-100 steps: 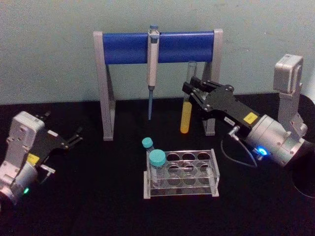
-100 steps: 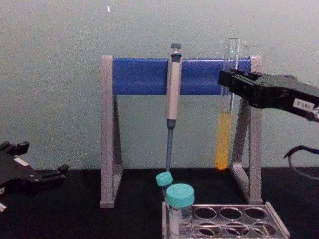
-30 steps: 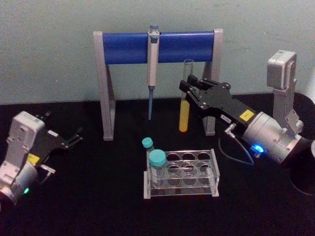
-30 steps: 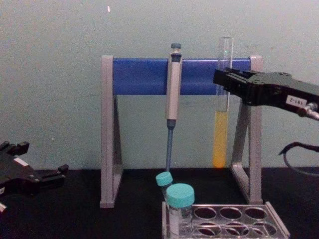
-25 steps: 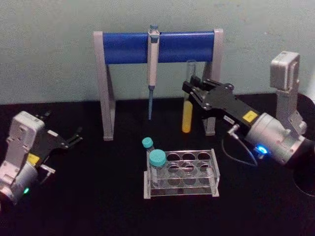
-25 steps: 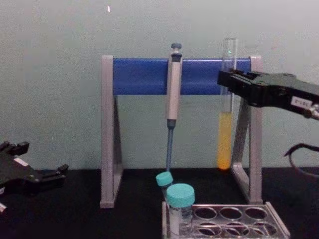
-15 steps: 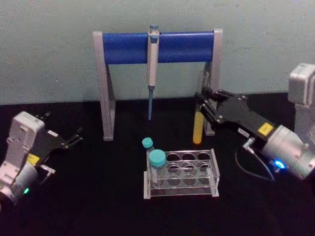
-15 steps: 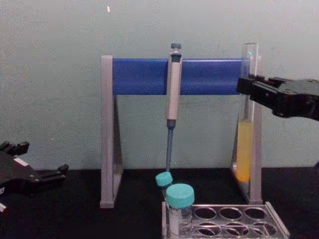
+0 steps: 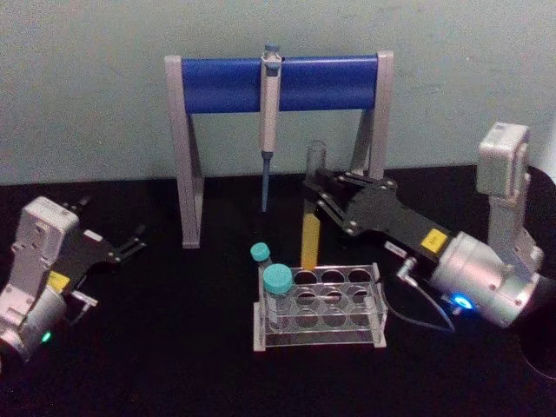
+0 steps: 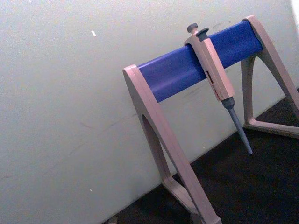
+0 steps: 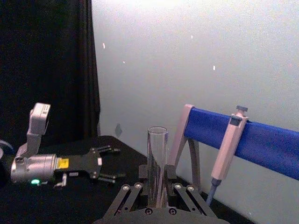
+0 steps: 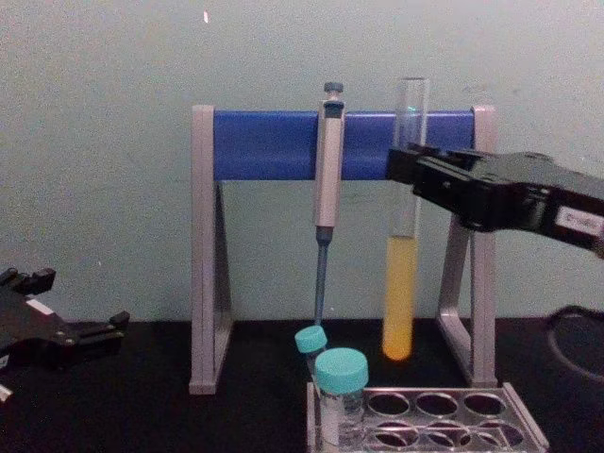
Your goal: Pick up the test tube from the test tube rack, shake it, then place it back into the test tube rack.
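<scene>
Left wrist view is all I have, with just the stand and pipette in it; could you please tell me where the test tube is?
Observer: The right gripper holds the tube upright, just behind the rack.
Operator: Thank you. Is its bottom in a hole?
Observer: No. From the chest view, its round bottom hangs above the rack's top.
Operator: And where is the left gripper, please?
Observer: The left gripper sits open at the far left, well away from the rack.

My black counter [image 9: 174, 347]
On it stand the test tube rack [image 9: 339, 337] and, behind it, the grey-legged stand [image 9: 189, 174]
</scene>
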Controlling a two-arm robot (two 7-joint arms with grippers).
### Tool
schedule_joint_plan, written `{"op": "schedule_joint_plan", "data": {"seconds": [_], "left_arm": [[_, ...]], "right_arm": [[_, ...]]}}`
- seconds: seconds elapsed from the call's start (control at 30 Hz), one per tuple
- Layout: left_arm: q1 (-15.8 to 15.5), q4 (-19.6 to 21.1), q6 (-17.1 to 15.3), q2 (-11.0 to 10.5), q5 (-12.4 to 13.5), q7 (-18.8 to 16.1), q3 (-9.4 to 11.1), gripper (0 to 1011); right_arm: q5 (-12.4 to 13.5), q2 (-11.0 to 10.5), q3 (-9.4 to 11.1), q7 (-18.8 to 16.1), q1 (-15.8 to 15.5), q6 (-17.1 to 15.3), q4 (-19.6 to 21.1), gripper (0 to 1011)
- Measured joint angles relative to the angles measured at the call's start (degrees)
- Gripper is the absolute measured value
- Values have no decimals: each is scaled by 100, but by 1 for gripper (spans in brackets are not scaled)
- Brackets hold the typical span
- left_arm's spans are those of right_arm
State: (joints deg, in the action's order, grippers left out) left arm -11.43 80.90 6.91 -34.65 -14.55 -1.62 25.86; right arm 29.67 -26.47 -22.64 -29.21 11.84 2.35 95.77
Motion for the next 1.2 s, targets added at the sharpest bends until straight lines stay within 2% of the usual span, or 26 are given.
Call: {"op": "schedule_joint_plan", "data": {"seconds": [0.2, 0.47, 0.93, 1.13, 1.2], "left_arm": [[0, 0, 0, 0, 0, 0, 0, 1001], [0, 0, 0, 0, 0, 0, 0, 1001], [0, 0, 0, 0, 0, 0, 0, 1001], [0, 0, 0, 0, 0, 0, 0, 1001], [0, 0, 0, 0, 0, 0, 0, 1001]], "right_arm": [[-111, 240, -88, 136, 357, 5, -349, 218], [-188, 333, 2, 313, 536, -17, -595, 218], [-217, 295, 117, 348, 497, -53, -623, 218], [-212, 122, 291, 393, 273, -51, -413, 218], [-186, 12, 373, 394, 99, -38, -242, 218]]}}
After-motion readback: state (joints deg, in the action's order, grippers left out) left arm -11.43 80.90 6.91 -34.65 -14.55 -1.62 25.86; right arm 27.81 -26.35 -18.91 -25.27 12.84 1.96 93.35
